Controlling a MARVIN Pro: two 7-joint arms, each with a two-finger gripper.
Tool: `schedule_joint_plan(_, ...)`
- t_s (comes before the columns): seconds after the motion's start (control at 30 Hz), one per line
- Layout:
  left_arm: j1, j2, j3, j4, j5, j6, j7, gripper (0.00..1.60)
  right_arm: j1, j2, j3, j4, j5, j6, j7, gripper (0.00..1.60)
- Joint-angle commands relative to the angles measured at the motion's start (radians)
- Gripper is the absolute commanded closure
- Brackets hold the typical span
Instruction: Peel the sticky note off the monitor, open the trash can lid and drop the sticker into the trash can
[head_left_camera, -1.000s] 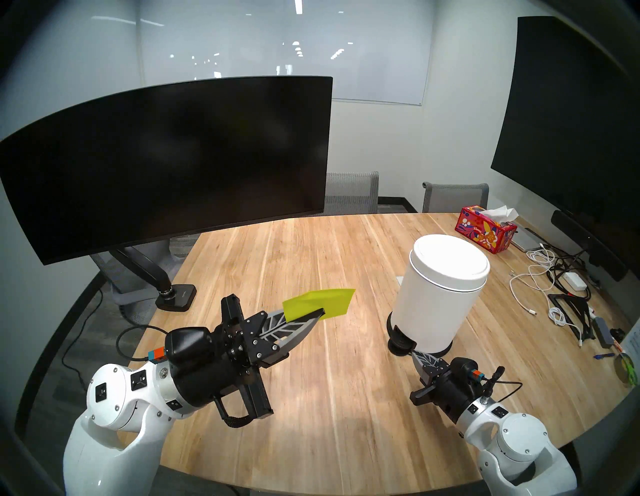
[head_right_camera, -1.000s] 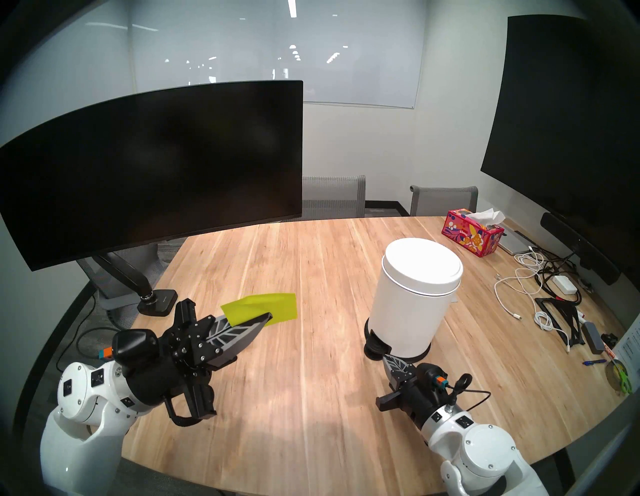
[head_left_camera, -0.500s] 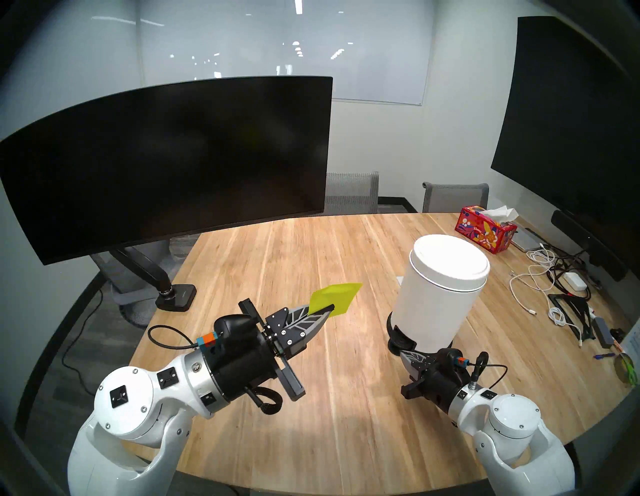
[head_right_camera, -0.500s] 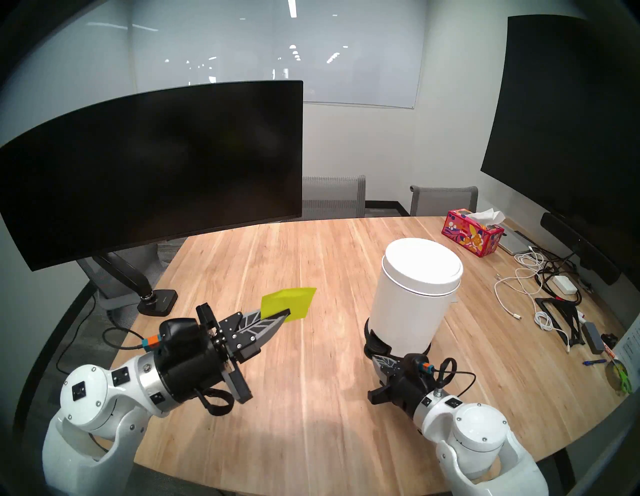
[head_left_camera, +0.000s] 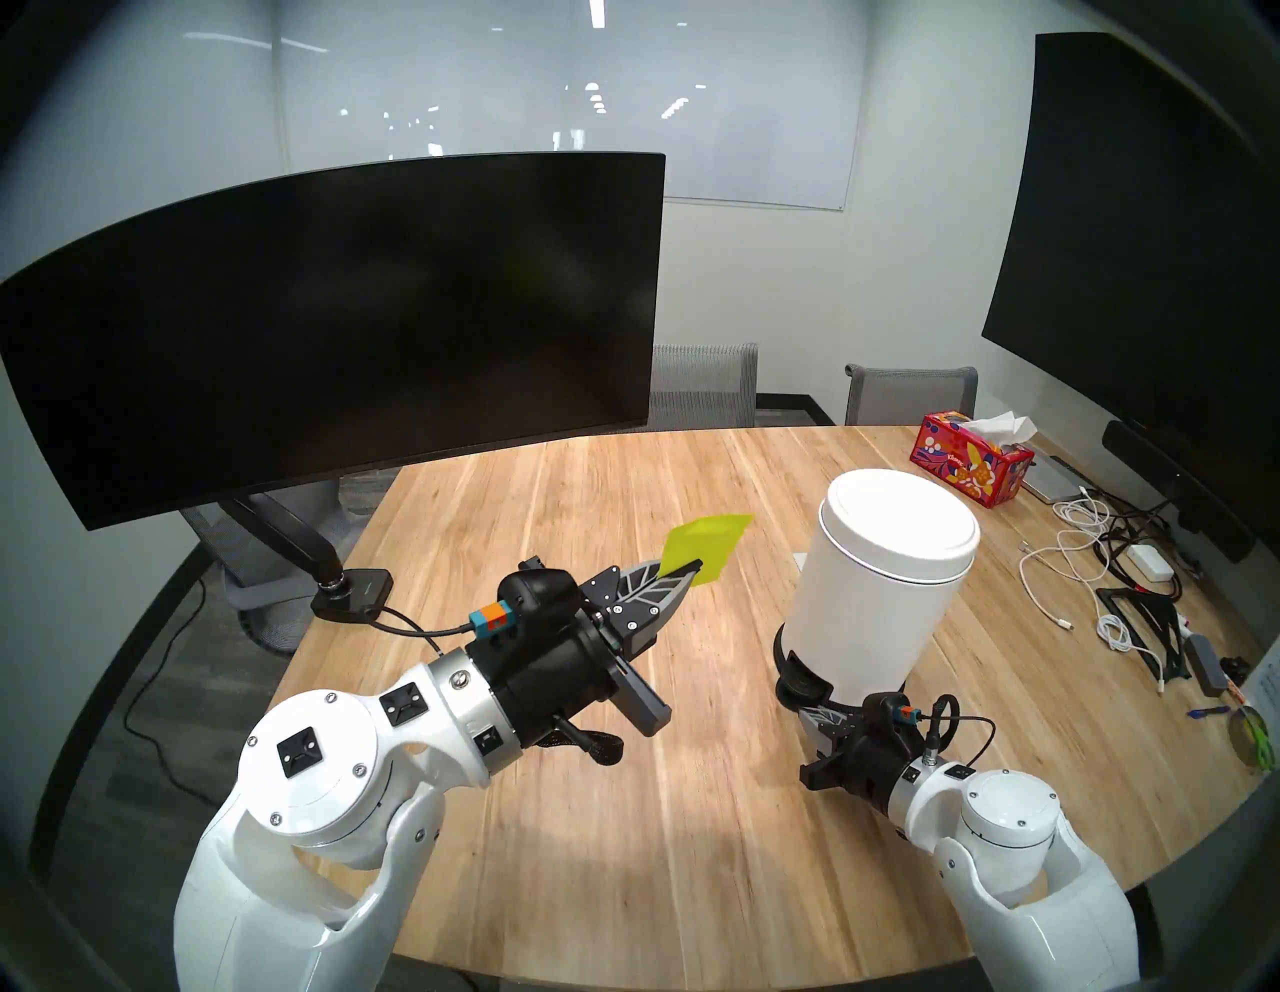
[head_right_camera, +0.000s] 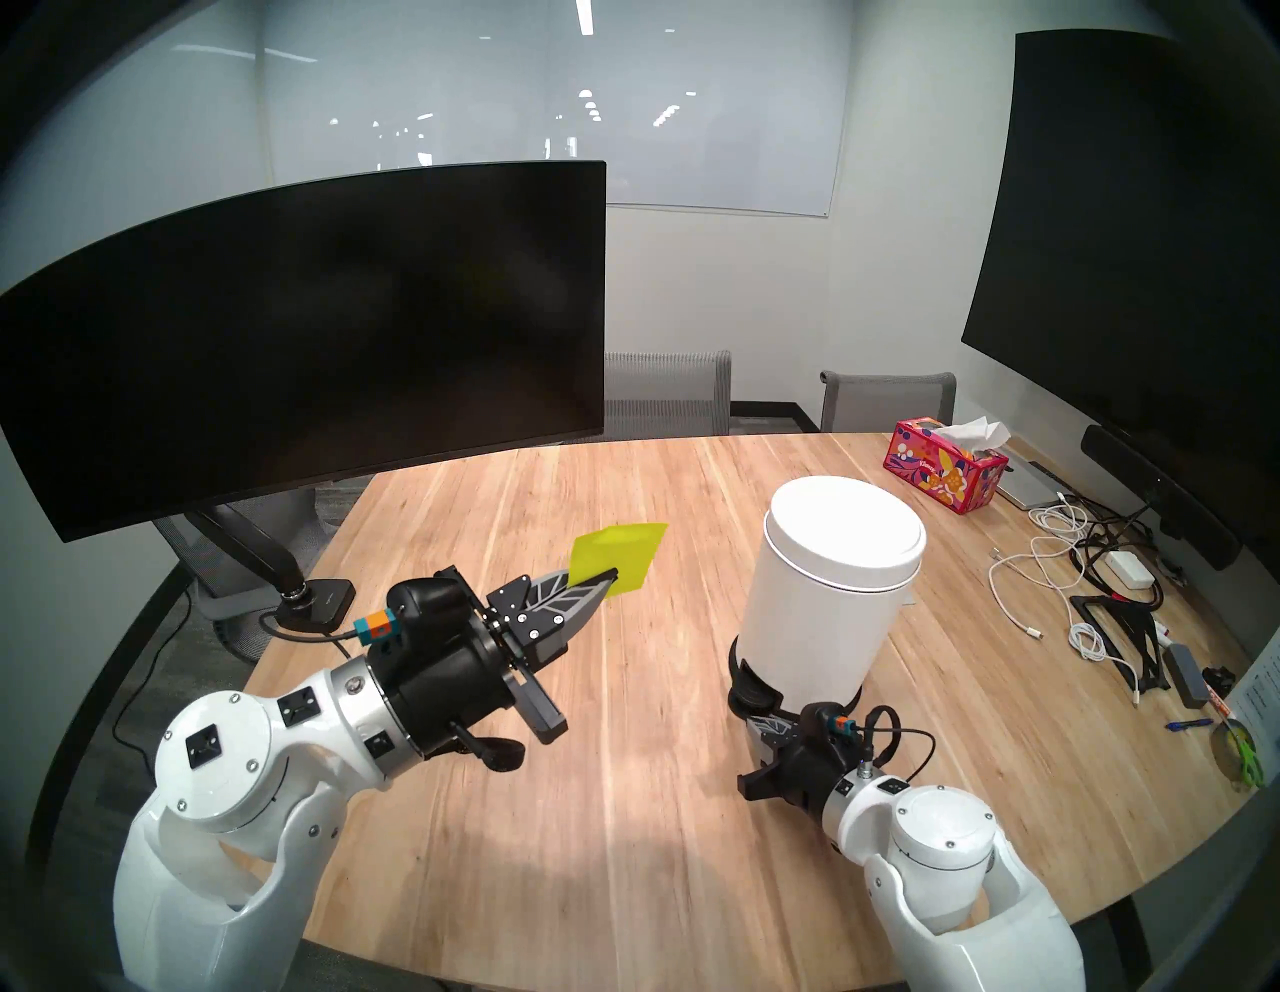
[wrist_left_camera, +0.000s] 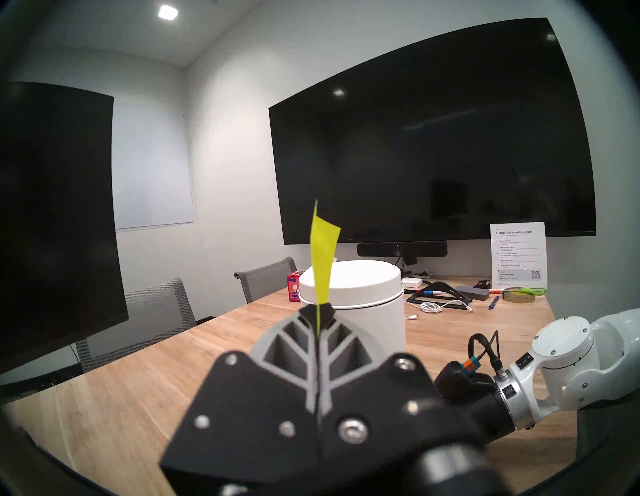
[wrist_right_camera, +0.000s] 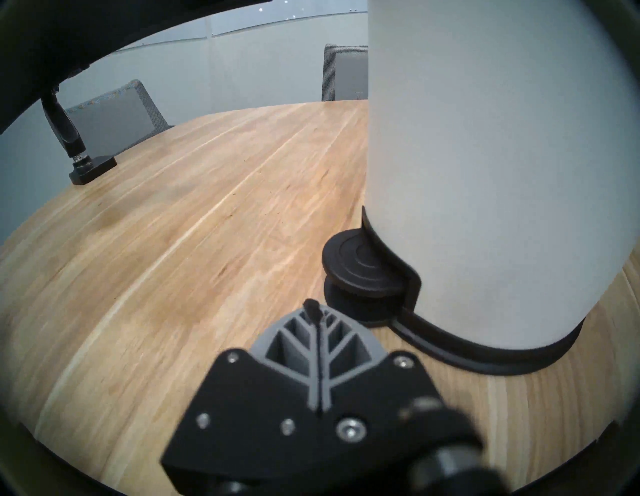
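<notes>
My left gripper (head_left_camera: 695, 569) is shut on the yellow-green sticky note (head_left_camera: 706, 547), held in the air over the table, to the left of the white trash can (head_left_camera: 873, 609). In the left wrist view the sticky note (wrist_left_camera: 323, 256) stands edge-on above the closed fingertips, with the can's lid (wrist_left_camera: 349, 282) behind it. The lid (head_left_camera: 899, 528) lies down on the can. My right gripper (wrist_right_camera: 313, 308) is shut and empty, low by the can's base, just short of the black foot pedal (wrist_right_camera: 360, 268). The curved black monitor (head_left_camera: 332, 325) hangs at the left with no note on it.
The monitor's arm mount (head_left_camera: 350, 589) stands on the table's left edge. A red floral tissue box (head_left_camera: 970, 464) sits behind the can. Cables, a charger and a black stand (head_left_camera: 1136, 623) clutter the right side. A big flat display (head_left_camera: 1150, 242) fills the right wall.
My left arm has swung forward and to the right, carrying the sticky note nearer the trash can. My right gripper has dropped lower and moved left, closer in at the can's base near the pedal.
</notes>
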Motion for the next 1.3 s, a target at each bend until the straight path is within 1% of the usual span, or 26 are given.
schedule_joint_plan(0.0, -0.061, -0.029, 0.001, -0.028, -0.011, 0.03, 0.016, 1.6, 0.051, -0.01, 0.021, -0.026, 0.014, -0.014, -0.003, 1.6)
schedule_joint_plan(0.13, -0.066, -0.028, -0.003, -0.028, -0.018, 0.048, 0.015, 1.6, 0.049, -0.011, 0.029, -0.026, 0.017, -0.009, -0.003, 1.6)
schedule_joint_plan(0.23, -0.063, -0.023, 0.001, -0.028, -0.02, 0.054, 0.013, 1.6, 0.055, -0.017, 0.025, -0.005, 0.014, -0.013, -0.005, 1.6)
schedule_joint_plan(0.47, -0.074, -0.021, 0.011, -0.028, -0.019, 0.061, 0.015, 1.6, 0.087, -0.03, -0.001, 0.042, 0.002, -0.026, -0.009, 1.6)
schedule_joint_plan(0.53, -0.088, -0.026, 0.017, -0.028, -0.019, 0.068, 0.02, 1.6, 0.103, -0.04, -0.018, 0.058, -0.002, -0.036, -0.015, 1.6)
schedule_joint_plan(0.67, -0.11, -0.031, 0.019, -0.028, -0.025, 0.082, 0.022, 1.6, 0.126, -0.047, -0.035, 0.071, -0.008, -0.043, -0.022, 1.6)
schedule_joint_plan(0.8, -0.119, -0.035, 0.012, -0.028, -0.039, 0.091, 0.021, 1.6, 0.139, -0.047, -0.036, 0.063, -0.009, -0.04, -0.023, 1.6)
schedule_joint_plan(1.1, -0.125, -0.028, 0.003, -0.028, -0.057, 0.09, 0.003, 1.6, 0.134, -0.038, -0.041, 0.068, -0.022, -0.02, -0.026, 1.6)
schedule_joint_plan(1.27, -0.154, -0.041, 0.018, -0.028, -0.056, 0.113, 0.005, 1.6, 0.124, -0.042, -0.04, 0.083, -0.027, -0.024, -0.032, 1.6)
